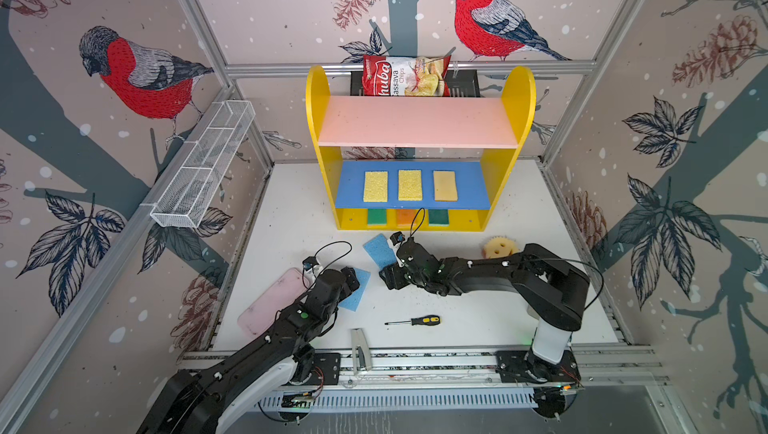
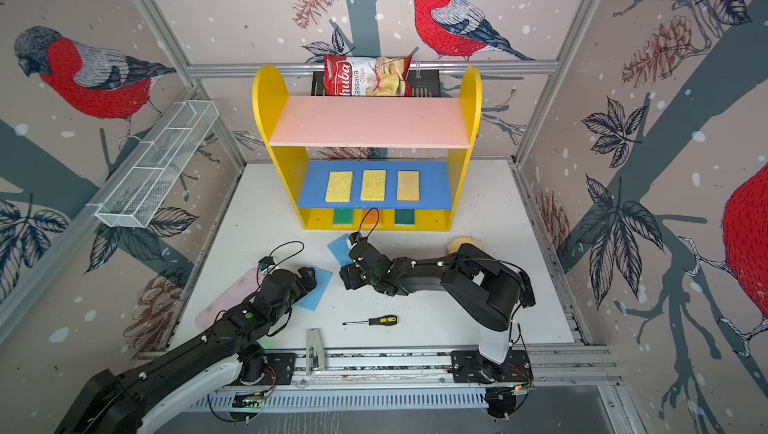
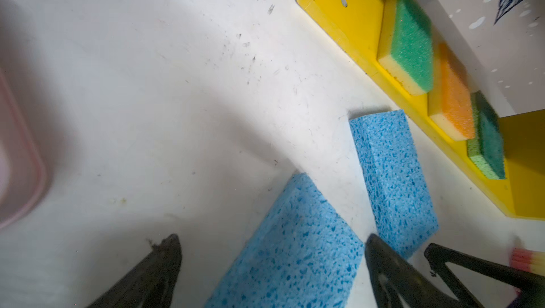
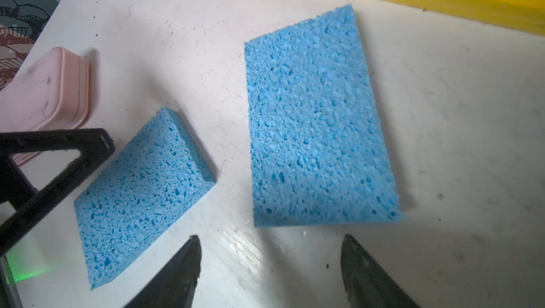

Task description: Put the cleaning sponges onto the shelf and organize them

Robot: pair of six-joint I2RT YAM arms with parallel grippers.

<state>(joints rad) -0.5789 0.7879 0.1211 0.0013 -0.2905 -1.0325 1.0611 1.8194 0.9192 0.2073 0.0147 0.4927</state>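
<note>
Centre the spread left jaws over the front-edge blue sponge (image 3: 289,247) and the spread right jaws over the shelf-side blue sponge (image 4: 318,126), then close squarely across each width.

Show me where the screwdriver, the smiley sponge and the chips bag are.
screwdriver (image 1: 417,321): in a top view, on its handle.
smiley sponge (image 1: 498,248): in a top view, on its yellow face.
chips bag (image 1: 405,76): in a top view, on the middle of its printed front.

A screwdriver (image 1: 415,321) and pink box (image 1: 268,302) lie on the table (image 1: 478,324), well apart.
</note>
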